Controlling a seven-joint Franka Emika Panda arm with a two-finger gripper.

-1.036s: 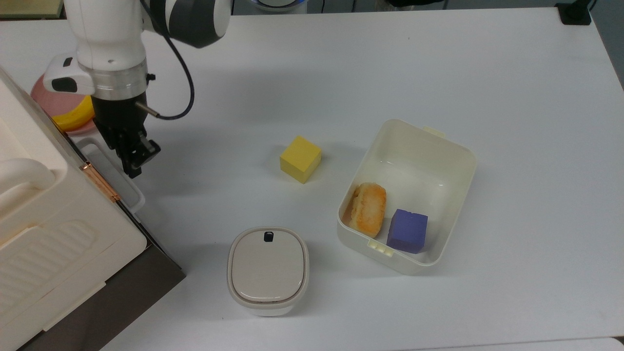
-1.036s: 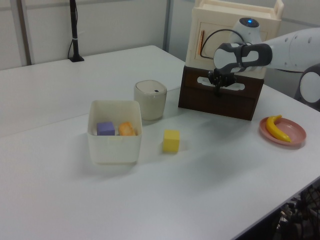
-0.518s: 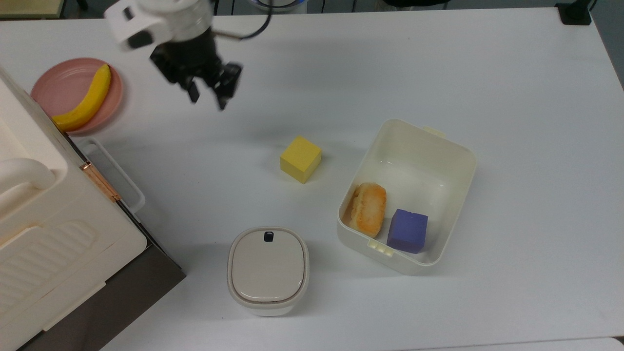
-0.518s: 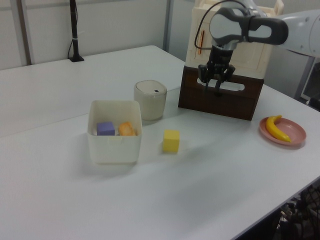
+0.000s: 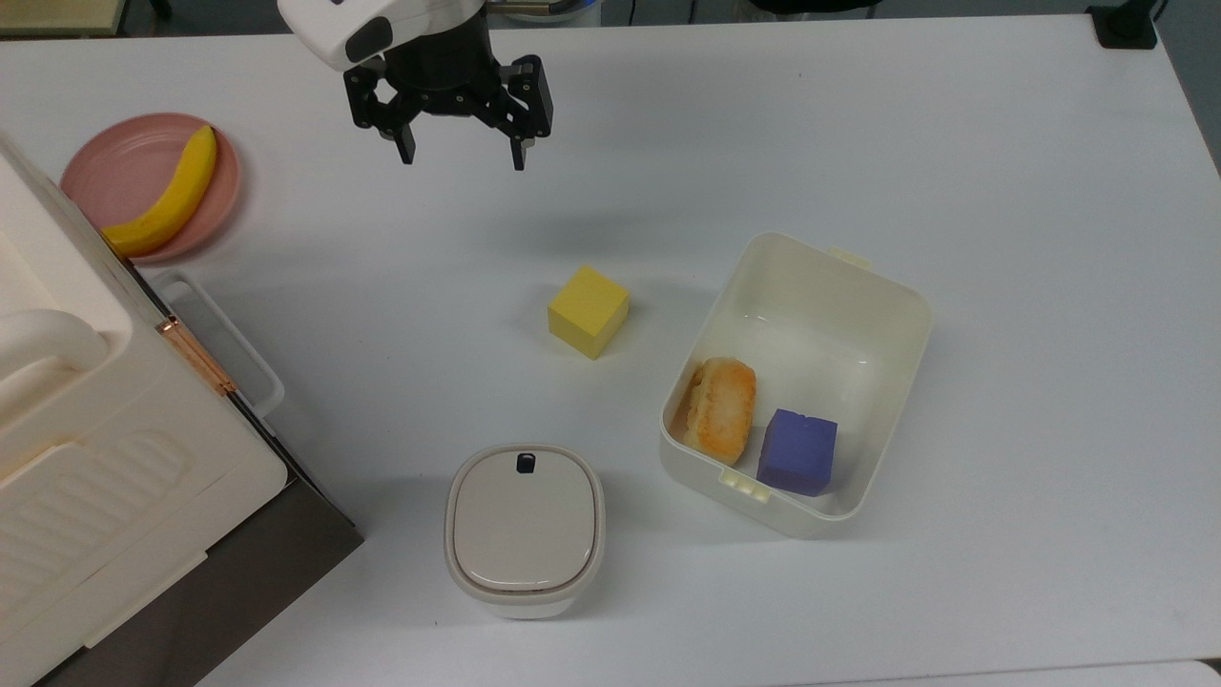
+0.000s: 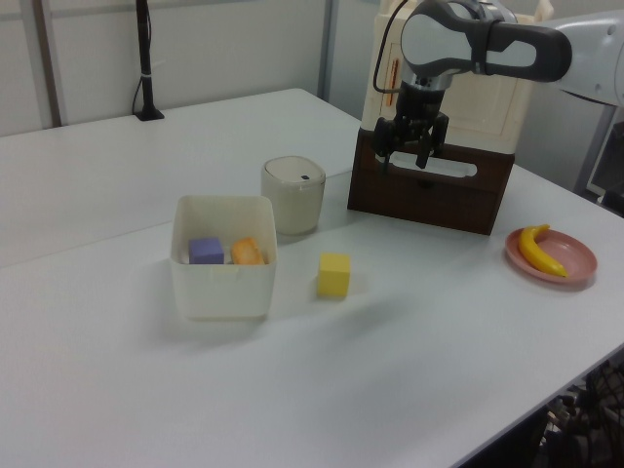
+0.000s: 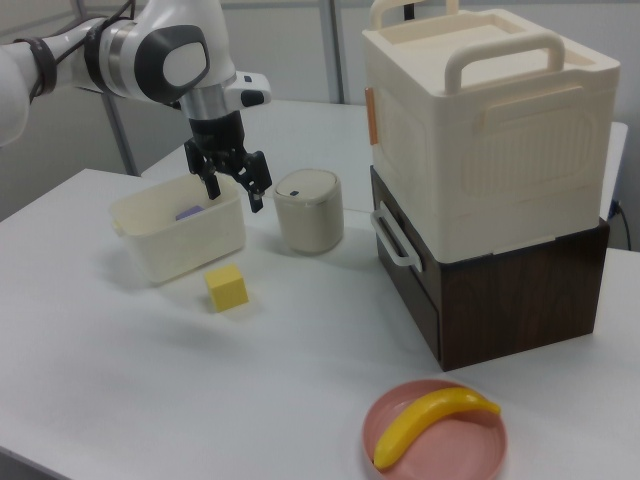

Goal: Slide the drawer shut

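The drawer [image 7: 408, 272] is the dark brown unit under the cream cabinet [image 7: 480, 130]. Its white loop handle [image 7: 391, 237] faces the table, and its front looks flush with the brown base. The same handle [image 5: 224, 336] shows at the top view's left edge, and the brown front [image 6: 429, 200] is at the left view's right. My gripper [image 5: 462, 155] hangs open and empty above the table, well away from the handle. It shows as well in the left view [image 6: 405, 156] and in the right view [image 7: 234, 195].
A yellow cube [image 5: 588, 311] lies mid-table. A cream open bin [image 5: 830, 256] holds a bread piece [image 5: 721, 408] and a purple block [image 5: 797, 451]. A lidded rounded container [image 5: 525, 530] stands near the cabinet. A banana [image 5: 162, 200] lies on a pink plate [image 5: 100, 162].
The gripper left the drawer handle, rose and swung toward the top view's upper middle. It turned about its axis and its fingers spread wide.
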